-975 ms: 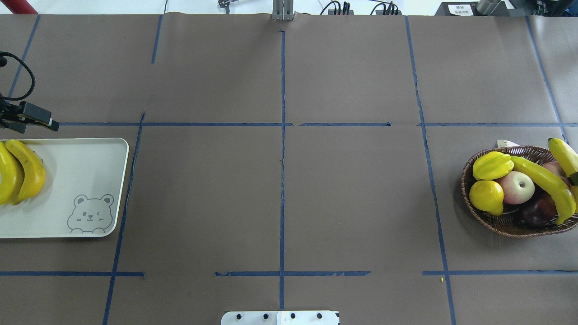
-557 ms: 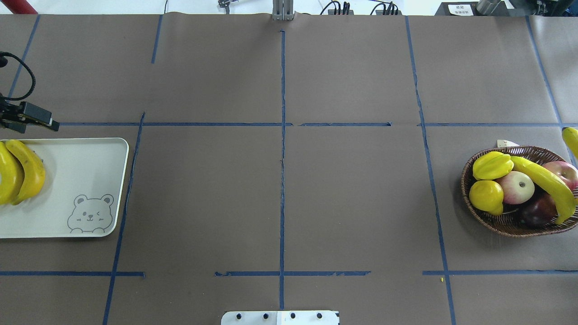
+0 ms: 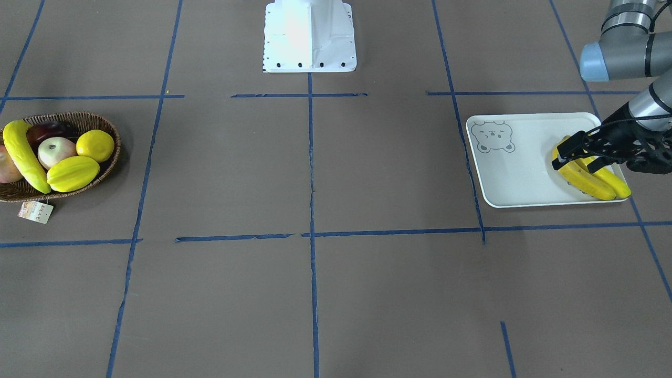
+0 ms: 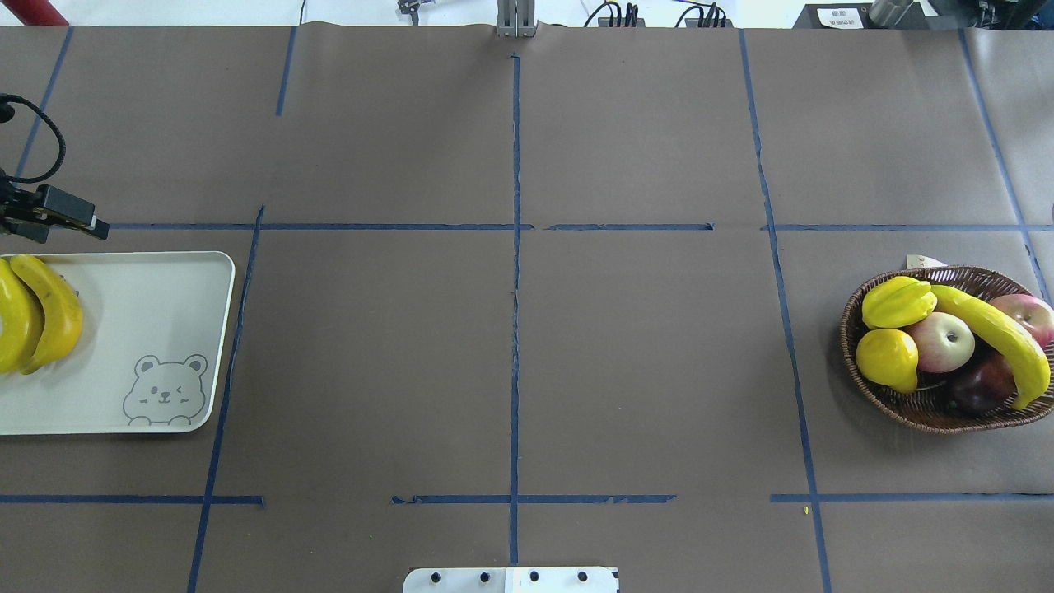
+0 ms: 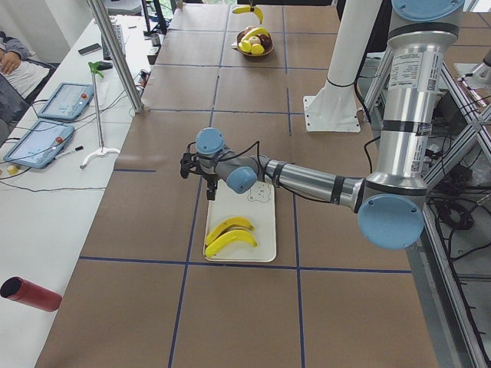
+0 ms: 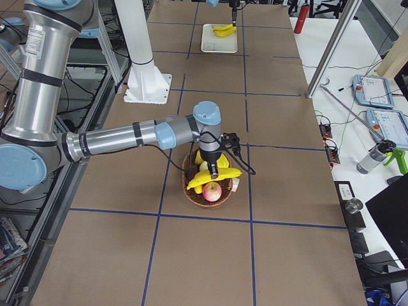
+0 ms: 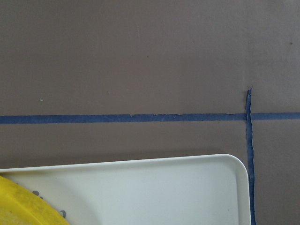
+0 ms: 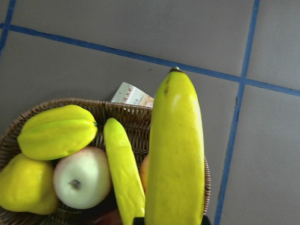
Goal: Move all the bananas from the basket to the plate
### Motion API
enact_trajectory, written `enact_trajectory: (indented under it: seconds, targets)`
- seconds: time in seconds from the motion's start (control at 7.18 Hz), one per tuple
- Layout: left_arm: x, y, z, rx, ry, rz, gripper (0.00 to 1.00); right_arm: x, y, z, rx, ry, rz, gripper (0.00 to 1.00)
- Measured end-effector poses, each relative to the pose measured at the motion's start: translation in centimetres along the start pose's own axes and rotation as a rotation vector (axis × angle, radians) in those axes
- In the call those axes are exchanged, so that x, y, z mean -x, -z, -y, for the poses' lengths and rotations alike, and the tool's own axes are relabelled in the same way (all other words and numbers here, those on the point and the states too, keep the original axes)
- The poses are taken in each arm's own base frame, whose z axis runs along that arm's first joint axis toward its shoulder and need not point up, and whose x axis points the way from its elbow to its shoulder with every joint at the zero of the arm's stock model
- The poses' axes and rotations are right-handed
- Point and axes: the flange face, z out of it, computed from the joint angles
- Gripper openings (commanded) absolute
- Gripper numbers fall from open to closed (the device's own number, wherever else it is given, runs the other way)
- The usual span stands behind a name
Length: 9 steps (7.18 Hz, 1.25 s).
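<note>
One banana (image 8: pixel 176 150) hangs gripped in the right hand (image 6: pixel 213 167); left hand (image 3: pixel 573 164) hovers spread.

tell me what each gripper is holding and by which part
The right gripper holds a long bright-yellow banana over the brown wicker basket, fingers clamped away from its dark tip; exact spot unseen. The left gripper holds nothing.
</note>
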Motion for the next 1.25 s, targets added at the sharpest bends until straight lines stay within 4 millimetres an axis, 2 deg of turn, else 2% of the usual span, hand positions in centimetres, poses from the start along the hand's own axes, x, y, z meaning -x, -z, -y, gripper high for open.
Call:
enact_trajectory:
  seconds: [0.28, 0.56, 0.7, 0.84, 0.98, 1.25]
  targets:
    - [-1.0, 0.3, 0.4, -0.008, -0.015, -0.016, 1.0, 3.4, 2.1, 2.5, -0.006, 0.011, 0.132, 0.02]
    - [-3.8, 1.0, 1.8, -0.031, -0.03, -0.046, 1.0, 6.7, 3.3, 5.9, -0.013, -0.03, 0.243, 0.02]
    - [-5.8, 1.1, 2.4, -0.039, -0.001, -0.068, 1.0, 9.5, 3.8, 7.8, -0.008, -0.053, 0.284, 0.02]
    - [-9.5, 0.6, 2.9, -0.033, 0.034, -0.104, 1.0, 13.0, 4.1, 9.5, 0.001, -0.073, 0.316, 0.03]
    - [-14.5, -0.2, 3.3, -0.016, 0.075, -0.147, 1.0, 17.2, 4.4, 11.0, 0.009, -0.089, 0.347, 0.03]
    - [-22.6, -0.1, 3.8, 0.004, 0.149, -0.222, 1.0, 25.9, 4.7, 13.3, 0.01, -0.126, 0.399, 0.03]
